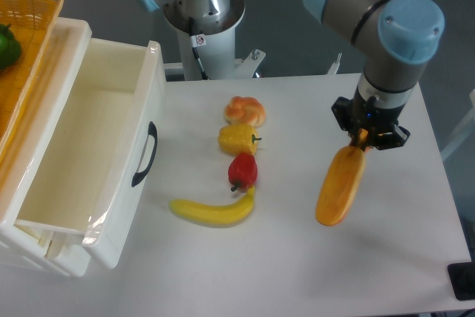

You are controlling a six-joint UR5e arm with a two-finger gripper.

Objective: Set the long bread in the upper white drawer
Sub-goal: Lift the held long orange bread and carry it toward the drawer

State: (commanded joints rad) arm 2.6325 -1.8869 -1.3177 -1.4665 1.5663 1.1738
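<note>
The long bread (340,186) is a smooth orange-yellow loaf hanging tilted above the right side of the table, its upper end pinched in my gripper (361,144), which is shut on it. A faint shadow lies on the tabletop under the loaf. The upper white drawer (82,154) stands pulled open at the left, its black curved handle (145,154) facing the table, and its inside looks bare. The drawer is far to the left of the gripper.
A row of food lies mid-table: a round orange-white bun (246,110), a yellow pepper (237,139), a red pepper (243,171) and a curved banana (213,210). A yellow woven basket (22,50) with something green sits at the upper left. The arm's base (202,12) stands behind.
</note>
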